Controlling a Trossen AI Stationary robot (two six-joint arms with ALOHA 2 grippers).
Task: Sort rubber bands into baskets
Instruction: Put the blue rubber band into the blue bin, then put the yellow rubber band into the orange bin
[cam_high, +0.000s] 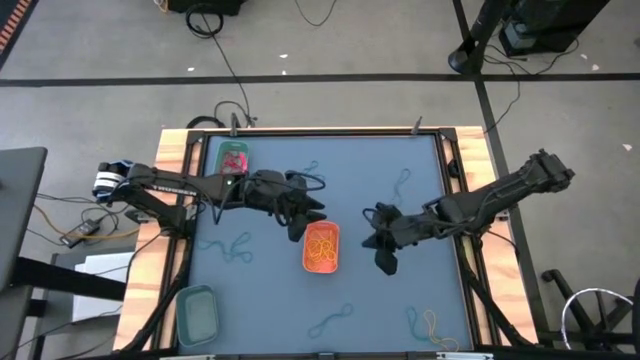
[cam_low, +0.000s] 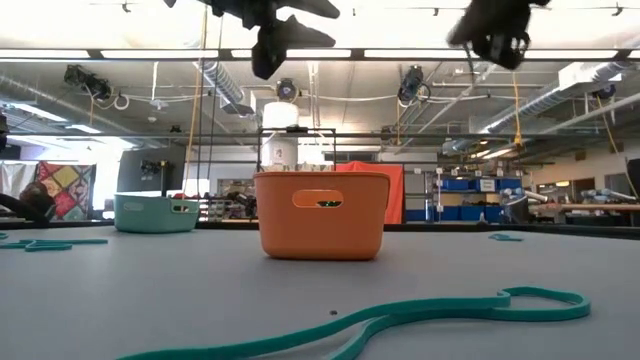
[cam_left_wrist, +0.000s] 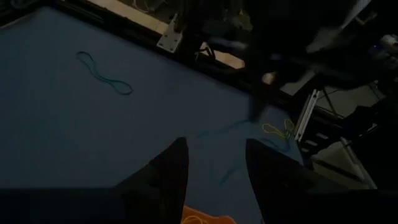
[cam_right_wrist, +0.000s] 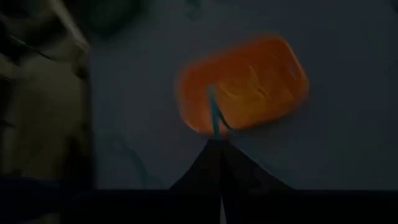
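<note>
On the table (cam_high: 400, 300), the teal basket (cam_high: 197, 312) sits at about 8 o'clock and the green basket (cam_high: 233, 159) with pink bands at about 10 o'clock. Near the centre, the left gripper (cam_high: 300, 215) hangs with its fingers (cam_left_wrist: 168, 171) apart and nothing between them, just at 10 o'clock of the orange basket (cam_high: 321, 247), which holds orange-yellow rubber bands (cam_high: 320, 248). The right gripper (cam_high: 384, 258), at 3 o'clock of that basket, is closed on a teal rubber band (cam_right_wrist: 214, 118), while loose teal bands (cam_high: 232, 247) lie scattered at 9, 1 and 6 o'clock.
</note>
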